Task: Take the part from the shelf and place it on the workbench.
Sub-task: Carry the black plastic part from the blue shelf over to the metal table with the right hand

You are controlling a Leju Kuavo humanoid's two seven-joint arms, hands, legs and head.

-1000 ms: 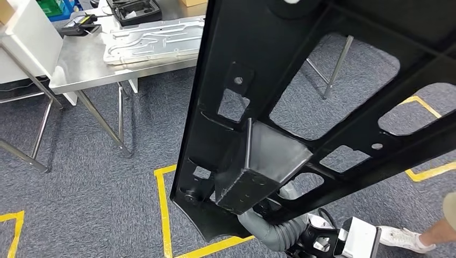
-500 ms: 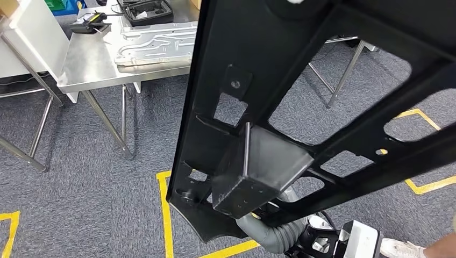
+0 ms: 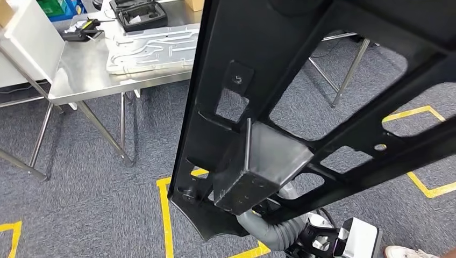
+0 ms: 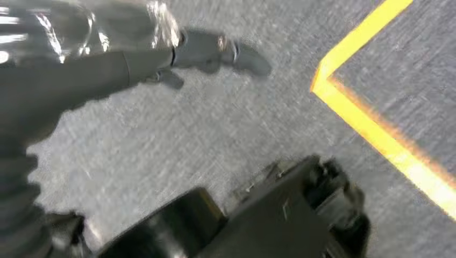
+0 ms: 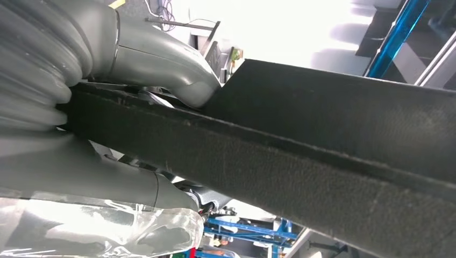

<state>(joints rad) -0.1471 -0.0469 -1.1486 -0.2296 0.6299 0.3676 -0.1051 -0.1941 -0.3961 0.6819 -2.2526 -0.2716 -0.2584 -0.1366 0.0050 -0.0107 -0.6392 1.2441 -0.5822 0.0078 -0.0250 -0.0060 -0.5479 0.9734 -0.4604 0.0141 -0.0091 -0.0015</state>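
Note:
A big black metal frame part (image 3: 253,80) with cut-out openings and a boxy bracket stands close in front of me in the head view, tilted. My right hand (image 3: 269,228) holds it from below, its grey ribbed cover showing under the bracket. In the right wrist view the thick grey thumb (image 5: 161,64) lies over the part's black edge (image 5: 322,145), gripping it. My left hand (image 4: 161,54) hangs over the grey carpet with its fingers (image 4: 215,48) stretched out and nothing in them. The steel workbench (image 3: 80,75) stands at the upper left, apart from the part.
On the workbench lie a silver stamped panel (image 3: 150,48), a black case (image 3: 137,13) and a small tool (image 3: 80,29). A white box (image 3: 27,37) stands at its left. Yellow tape lines (image 3: 164,215) mark the carpet. A person's shoe (image 3: 408,251) shows at the bottom right.
The background has shifted a little, so the camera has moved. The black part stays in my right hand. The person's shoe has slid toward the bottom right corner.

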